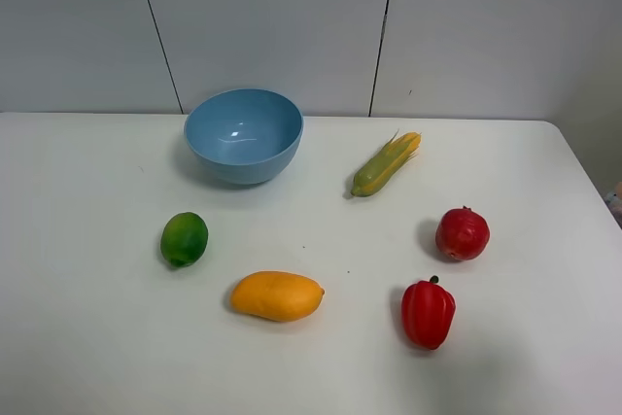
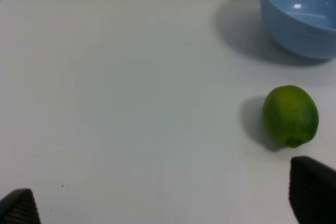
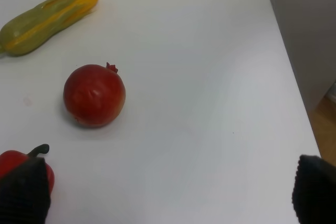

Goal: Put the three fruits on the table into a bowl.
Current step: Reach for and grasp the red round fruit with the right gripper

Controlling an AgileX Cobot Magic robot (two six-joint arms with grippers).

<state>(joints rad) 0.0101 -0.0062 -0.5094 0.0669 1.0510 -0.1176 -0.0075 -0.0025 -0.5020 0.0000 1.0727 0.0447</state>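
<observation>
The light-blue bowl point(image 1: 244, 134) stands at the back of the white table point(image 1: 97, 337); nothing shows inside it. The green lime point(image 1: 184, 238) lies front-left of it, the orange-yellow mango point(image 1: 277, 295) nearer the front, the red pomegranate point(image 1: 462, 233) on the right. The left wrist view shows the lime point(image 2: 290, 115) and bowl point(image 2: 299, 17) beyond my left gripper point(image 2: 165, 208), which is open and empty. The right wrist view shows the pomegranate point(image 3: 94, 95) beyond my open, empty right gripper point(image 3: 169, 198). Neither gripper shows in the exterior view.
A yellow-green corn cob point(image 1: 386, 164) lies right of the bowl, behind the pomegranate. A red bell pepper point(image 1: 429, 312) stands in front of the pomegranate. The table's right edge point(image 3: 286, 61) runs well to the pomegranate's right.
</observation>
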